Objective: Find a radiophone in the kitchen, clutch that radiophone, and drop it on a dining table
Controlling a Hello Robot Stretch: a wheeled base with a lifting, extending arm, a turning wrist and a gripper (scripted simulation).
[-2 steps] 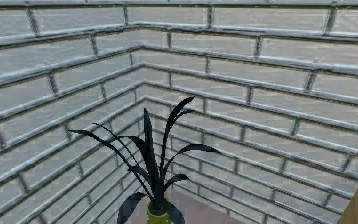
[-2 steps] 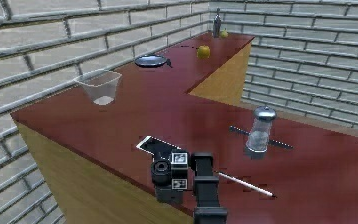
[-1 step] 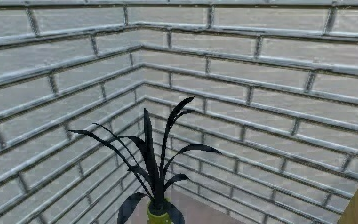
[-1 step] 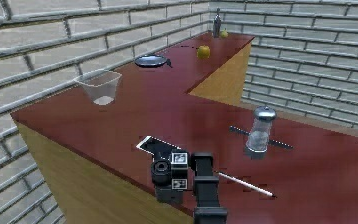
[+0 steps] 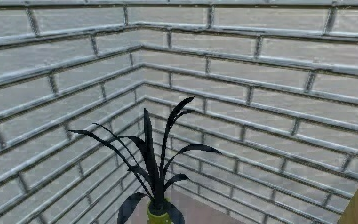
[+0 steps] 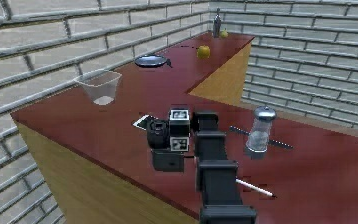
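**A:** Where is the radiophone?

**B:** Nothing here is shaped clearly enough to call it that. A small pale-edged thing (image 6: 141, 122) lies on the red-brown countertop (image 6: 77, 135) right at the finger end of the gripper (image 6: 155, 131). I'd guess that is it.

**A:** Has the gripper got it?

**B:** I cannot tell. The thing sits on the surface at the fingers, so whether they grasp it or are released can't be judged.

**A:** How should the pick go?

**B:** Keep the fingers low and level with the thing's sides. Once it is gripped, lift straight up before drawing the arm (image 6: 215, 172) back. A glass shaker (image 6: 259, 130) stands near, on the arm's far side from the gripper. A glass bowl (image 6: 99, 87) sits farther out beyond the fingers. A sideways sweep could knock either one.

**A:** Any labels or writing?

**B:** None legible. The two white squares (image 6: 180, 128) beside the gripper carry black marks, a pattern rather than words.
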